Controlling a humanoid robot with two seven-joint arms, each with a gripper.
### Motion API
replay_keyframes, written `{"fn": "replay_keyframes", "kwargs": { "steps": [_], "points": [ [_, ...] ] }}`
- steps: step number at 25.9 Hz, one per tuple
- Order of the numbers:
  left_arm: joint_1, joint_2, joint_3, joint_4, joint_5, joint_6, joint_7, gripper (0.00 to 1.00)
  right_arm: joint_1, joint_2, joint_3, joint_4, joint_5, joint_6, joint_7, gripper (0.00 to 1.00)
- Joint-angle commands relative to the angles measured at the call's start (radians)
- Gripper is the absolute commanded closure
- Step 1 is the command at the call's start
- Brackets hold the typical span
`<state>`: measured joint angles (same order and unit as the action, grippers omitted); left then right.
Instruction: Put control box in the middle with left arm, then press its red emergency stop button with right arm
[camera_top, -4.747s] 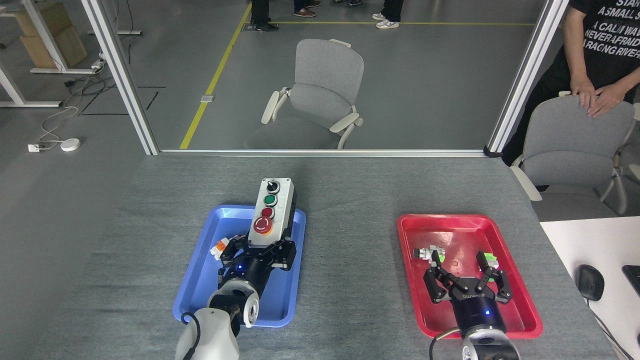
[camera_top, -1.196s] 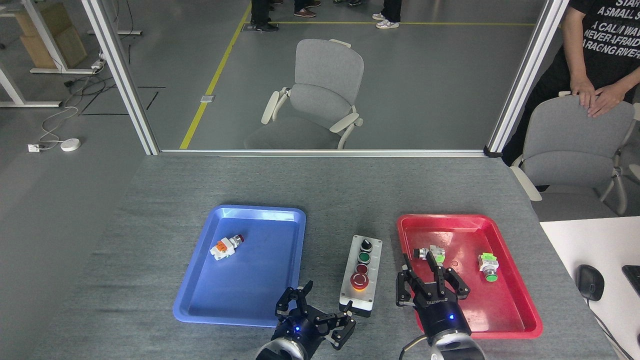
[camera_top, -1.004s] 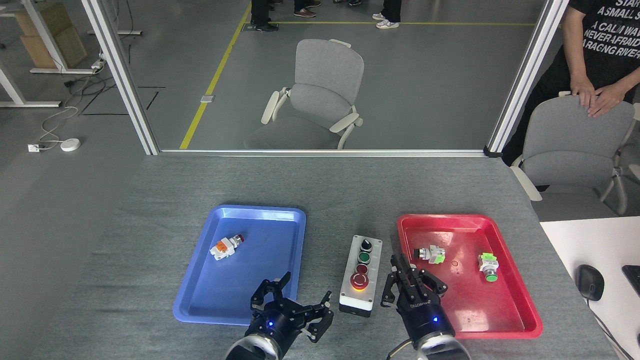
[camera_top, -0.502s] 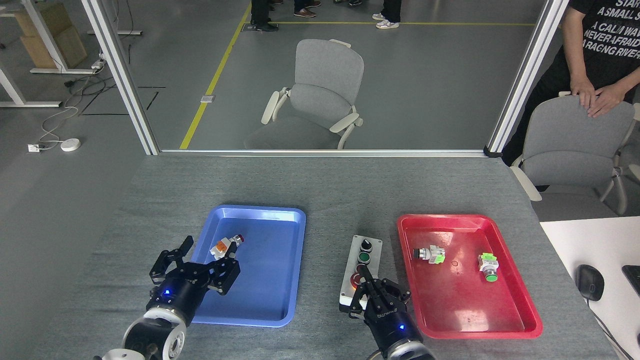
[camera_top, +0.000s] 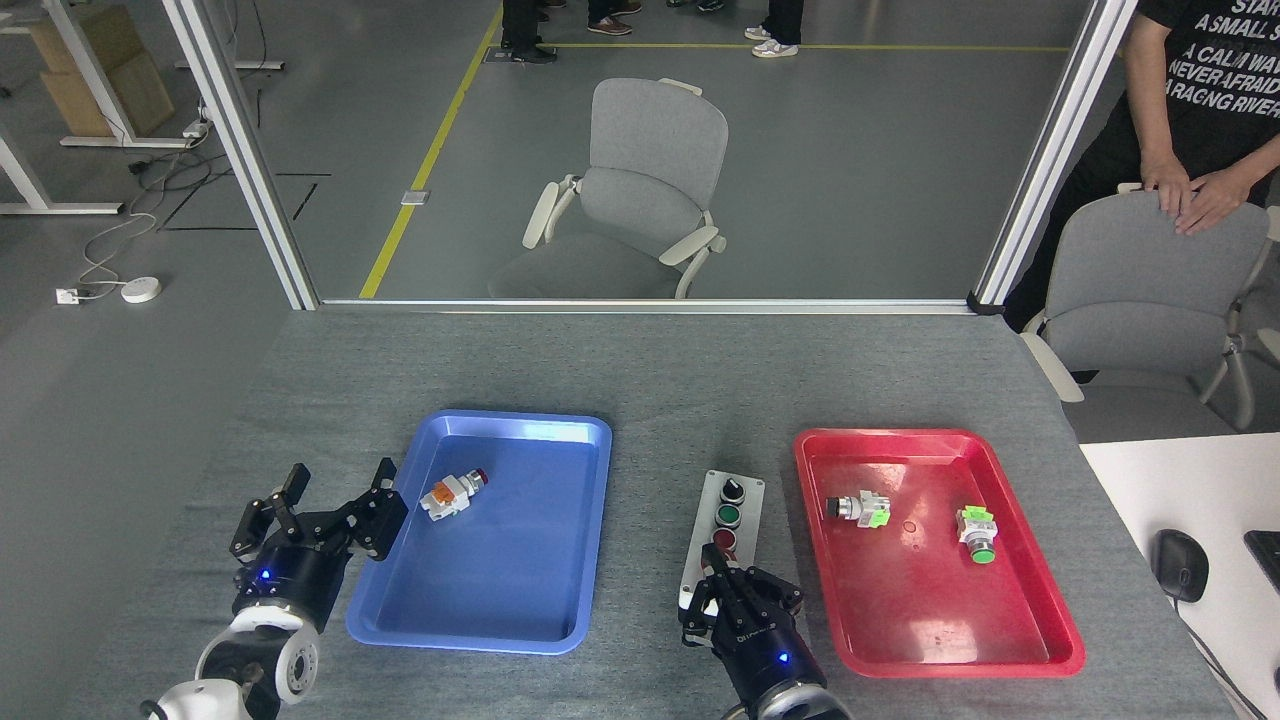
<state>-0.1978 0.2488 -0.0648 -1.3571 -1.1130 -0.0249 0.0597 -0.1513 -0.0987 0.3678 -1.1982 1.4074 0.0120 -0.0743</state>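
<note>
Grey felt covers the table (camera_top: 650, 370), whose bare middle (camera_top: 650, 520) lies between a blue tray (camera_top: 560, 620) on the left and a red tray (camera_top: 1040, 610) on the right. The control box (camera_top: 728, 505) lies lengthwise on that middle strip, nearer the red tray and apart from both. Its black knob, green button and small dark-red button show in a row, while its near end, where the large red button sits, is hidden under the right gripper (camera_top: 722, 590). That gripper sits directly over the box's near end with its fingers drawn together, holding nothing; whether it touches the button cannot be told. The left gripper (camera_top: 318, 505) hangs over the table just left of the blue tray, well apart from the box, its fingers spread and empty. A small white-and-orange part (camera_top: 450, 494) lies in the blue tray, and two small parts with green (camera_top: 860, 509) (camera_top: 975, 530) lie in the red one.
</note>
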Motion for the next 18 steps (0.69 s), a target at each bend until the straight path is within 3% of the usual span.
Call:
{"fn": "replay_keyframes", "kwargs": {
  "steps": [1,8,9,11,12,15,18],
  "points": [
    [-0.012,0.001,0.002,0.023,0.002,0.005,0.002,0.01,0.001,-0.001,0.0,0.011,-0.001,0.006,0.008,1.0],
    [-0.014,-0.008,0.008,0.024,-0.001,0.008,-0.011,0.01,-0.001,-0.029,-0.029,-0.093,-0.01,0.042,-0.007,1.0],
    [-0.014,-0.008,0.008,0.024,-0.002,0.008,-0.011,0.01,-0.001,-0.036,-0.049,-0.107,-0.01,0.043,-0.009,0.87],
    [-0.017,-0.008,0.008,0.026,-0.004,0.008,-0.011,0.01,-0.001,-0.045,-0.084,-0.12,-0.011,0.043,-0.025,0.46],
    [-0.019,-0.006,0.008,0.027,-0.004,0.008,-0.011,0.01,0.001,-0.045,-0.102,-0.121,-0.011,0.043,-0.039,0.31],
    [-0.019,-0.008,0.008,0.041,-0.002,0.008,-0.011,0.01,0.002,-0.065,-0.167,-0.123,-0.011,0.043,-0.081,0.06],
    [-0.02,-0.006,0.008,0.044,-0.002,0.008,-0.011,0.01,0.002,-0.091,-0.205,-0.124,-0.011,0.04,-0.117,0.02]
  ]
}}
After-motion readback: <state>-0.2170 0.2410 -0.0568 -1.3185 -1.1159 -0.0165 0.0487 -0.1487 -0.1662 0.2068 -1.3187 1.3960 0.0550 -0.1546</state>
